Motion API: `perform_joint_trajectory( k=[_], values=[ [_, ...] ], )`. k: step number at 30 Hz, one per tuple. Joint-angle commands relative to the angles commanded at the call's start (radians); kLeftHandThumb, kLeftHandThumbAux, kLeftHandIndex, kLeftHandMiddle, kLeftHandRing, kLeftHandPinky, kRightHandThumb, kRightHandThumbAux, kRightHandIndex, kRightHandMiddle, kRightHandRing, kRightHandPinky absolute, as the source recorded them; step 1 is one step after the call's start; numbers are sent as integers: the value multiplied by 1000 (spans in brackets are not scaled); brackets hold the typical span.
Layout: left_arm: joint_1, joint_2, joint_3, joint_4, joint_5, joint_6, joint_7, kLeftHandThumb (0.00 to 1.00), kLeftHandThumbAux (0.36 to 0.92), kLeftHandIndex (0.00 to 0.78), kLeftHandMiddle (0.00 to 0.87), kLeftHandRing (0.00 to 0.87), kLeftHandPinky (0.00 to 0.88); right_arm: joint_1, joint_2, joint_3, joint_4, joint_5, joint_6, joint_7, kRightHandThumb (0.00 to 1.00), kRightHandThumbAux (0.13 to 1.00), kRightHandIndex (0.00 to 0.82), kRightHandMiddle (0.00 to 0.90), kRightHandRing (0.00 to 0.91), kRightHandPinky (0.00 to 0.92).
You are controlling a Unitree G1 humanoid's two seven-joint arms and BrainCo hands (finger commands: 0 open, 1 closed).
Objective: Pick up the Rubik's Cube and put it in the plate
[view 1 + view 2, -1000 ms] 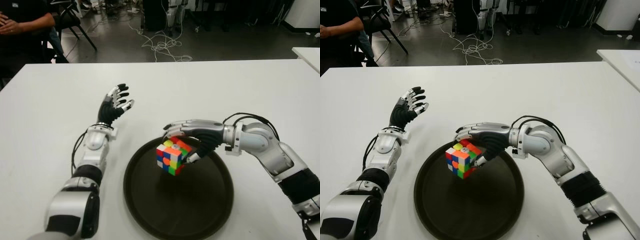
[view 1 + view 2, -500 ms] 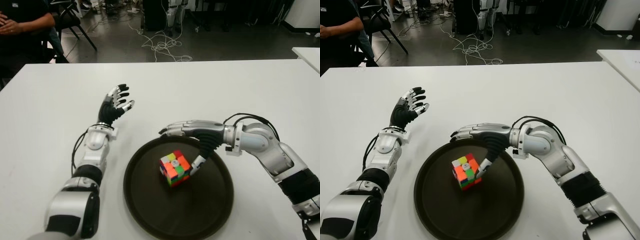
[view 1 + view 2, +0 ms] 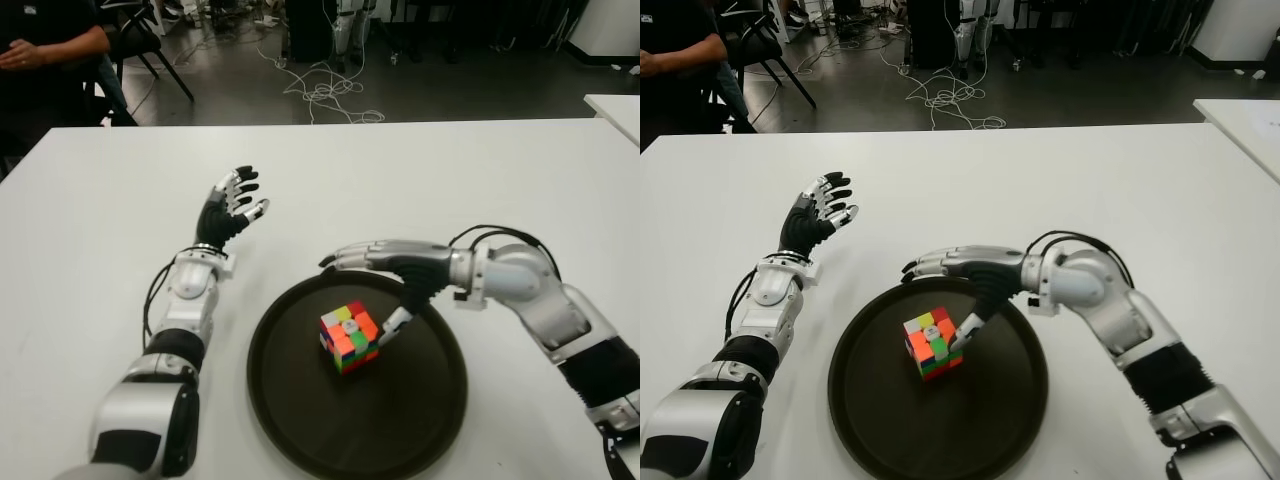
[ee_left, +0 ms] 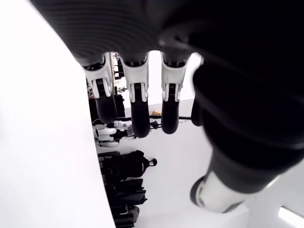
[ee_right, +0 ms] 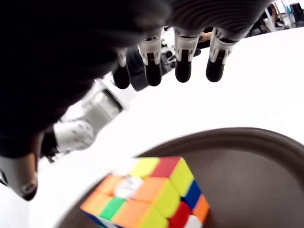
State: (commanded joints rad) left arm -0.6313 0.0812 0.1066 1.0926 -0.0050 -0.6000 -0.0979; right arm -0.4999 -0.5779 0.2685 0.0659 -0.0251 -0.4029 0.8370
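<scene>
Rubik's Cube (image 3: 349,339): lying in the dark plate (image 3: 300,420), released. Right hand (image 3: 385,272): fingers spread above it, thumb tip beside the cube; a careless withdrawal could nudge it. Left hand (image 3: 232,208): open, left of the plate.

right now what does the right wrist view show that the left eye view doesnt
Only the right wrist view: the Rubik's Cube from close under the right hand's fingertips, which are spread clear of it. Only the left eye view: the whole dark plate, the left hand open left of it, the right hand, and a seated person's arm. Both: the cube resting in the plate.
</scene>
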Motion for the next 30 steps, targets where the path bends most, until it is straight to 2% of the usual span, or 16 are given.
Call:
perform_joint_trajectory(
  k=[2,4,6,7,8,9,11,15,16,18,20,22,26,28,30],
  values=[
    [0,0,-1,-3,1,5,2,47,858,196,205,177,168,-22,1,-34,14,38,7,7,0,532,0,0,0,0],
    [0,1,-3,-7,4,12,5,46,853,201,202,175,163,-46,37,-74,36,60,37,-42,0,534,0,0,0,0],
    [0,1,-5,-8,7,16,10,48,852,203,202,175,166,-11,121,-136,32,51,42,-196,0,553,0,0,0,0],
    [0,1,-6,-7,9,17,13,50,852,204,201,175,168,-5,167,-160,54,29,9,-281,0,564,0,0,0,0],
    [0,2,-7,-7,10,17,14,52,852,205,203,176,170,-3,196,-174,72,12,-15,-338,0,583,0,3,0,0],
    [0,3,-8,-5,12,17,18,53,852,205,204,177,170,-9,247,-211,118,-31,-80,-465,0,590,0,4,0,0],
    [-1,4,-10,-2,16,16,22,52,841,200,206,178,170,-21,307,-265,182,-81,-157,-634,0,662,15,42,25,9],
    [-2,5,-10,4,17,15,22,48,828,196,203,176,166,-49,359,-342,290,-105,-194,-838,0,716,62,116,86,29],
    [-2,5,-9,6,17,14,22,46,831,195,199,172,163,-55,373,-354,316,-107,-198,-877,0,734,104,161,127,63],
    [-2,5,-9,8,16,13,21,41,835,195,196,168,162,-67,381,-373,408,-72,-210,-899,0,760,150,212,175,111],
    [-2,6,-9,9,16,13,20,40,841,196,195,168,165,-66,386,-412,578,29,-195,-857,0,774,168,235,206,166],
    [-2,8,-11,10,17,12,17,42,843,195,195,169,167,-49,424,-433,631,103,-93,-838,0,785,178,248,229,214],
    [-1,10,-11,11,16,10,11,43,842,193,194,172,179,-33,475,-440,623,152,33,-838,0,806,186,254,246,251],
    [0,11,-10,11,15,8,7,32,844,195,195,174,182,5,517,-426,573,157,95,-860,0,815,185,252,244,250],
    [0,10,-10,13,15,7,5,19,847,201,198,178,185,34,540,-409,535,145,134,-879,0,822,179,248,238,237]
  ],
)
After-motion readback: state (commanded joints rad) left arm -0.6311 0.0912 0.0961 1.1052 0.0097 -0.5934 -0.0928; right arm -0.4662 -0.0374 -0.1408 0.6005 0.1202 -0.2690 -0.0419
